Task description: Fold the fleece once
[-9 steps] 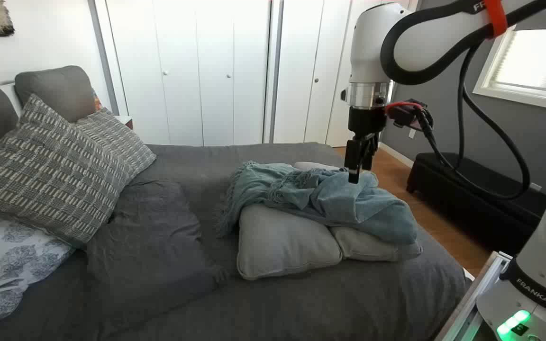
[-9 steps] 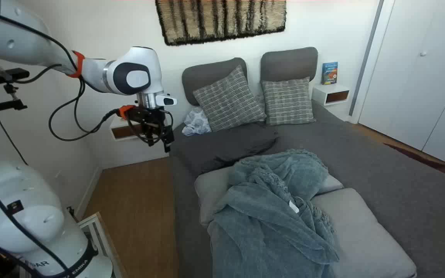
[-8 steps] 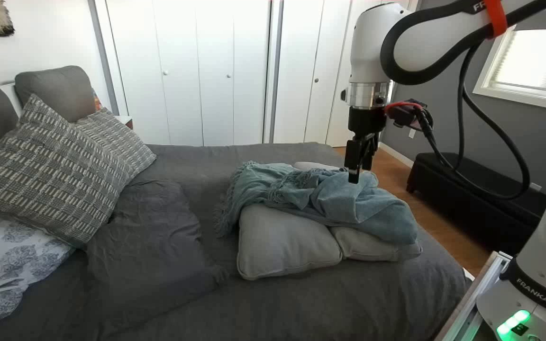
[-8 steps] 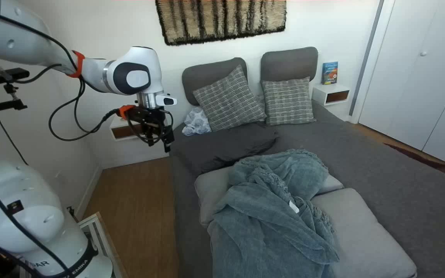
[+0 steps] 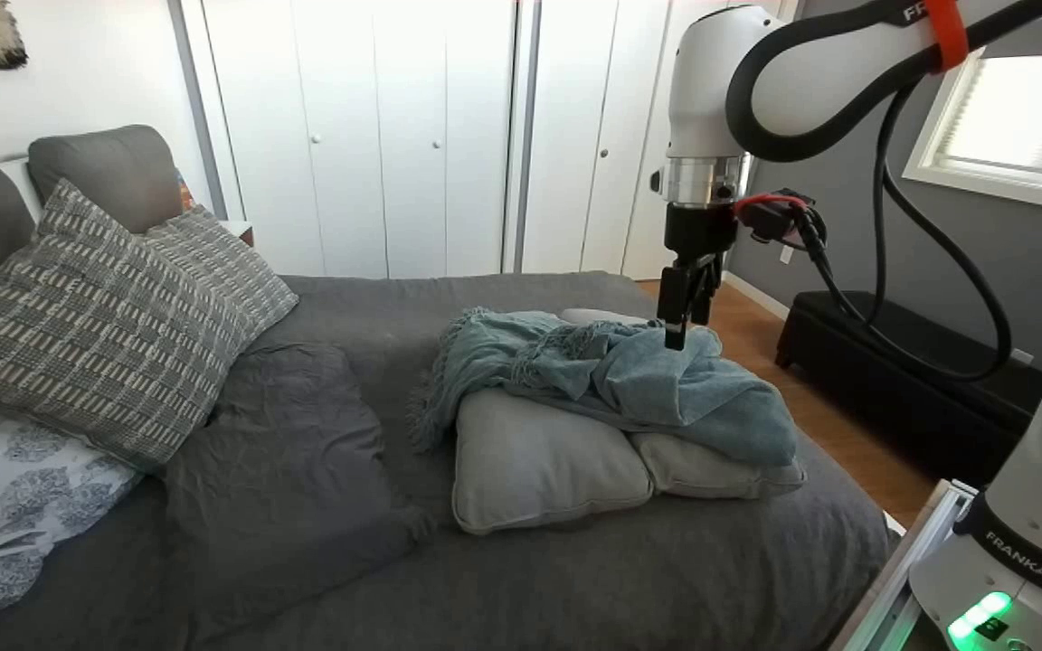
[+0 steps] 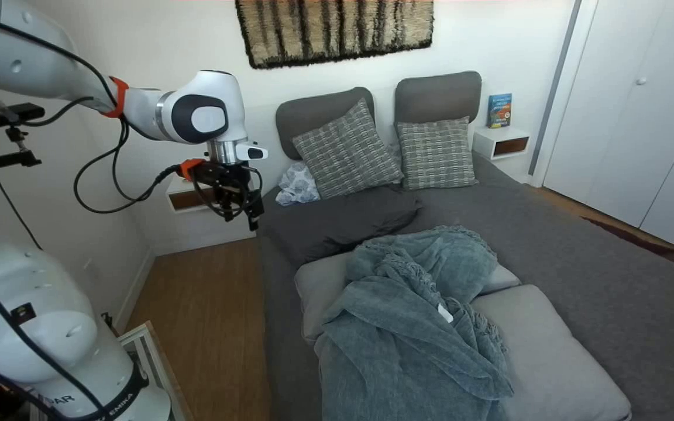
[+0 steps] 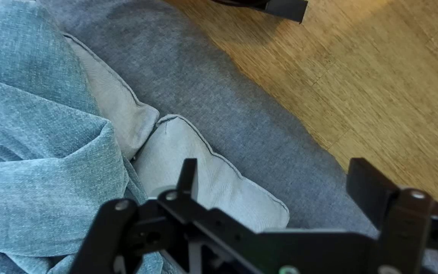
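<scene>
The blue-green fleece (image 5: 711,398) lies bunched and wrinkled over grey cushions on the bed. Its fringes and a white tag (image 6: 445,313) lie along the middle of the heap in an exterior view, where the fleece (image 6: 395,356) runs past the lower border. My gripper (image 5: 688,327) is raised above the bed; it also shows in an exterior view (image 6: 241,222). In the wrist view the gripper (image 7: 274,175) is open with nothing between its fingers. There it hangs over a cushion corner and the bed's edge, and the fleece (image 7: 44,190) is to the left, with smooth folds.
Grey cushions (image 5: 548,461) lie under the fleece. Patterned pillows (image 5: 114,316) and a dark pillow (image 6: 348,219) are at the head of the bed (image 6: 594,275). Wooden floor (image 7: 356,76) is beyond the bed edge. A black bench (image 5: 910,389) stands past the bed.
</scene>
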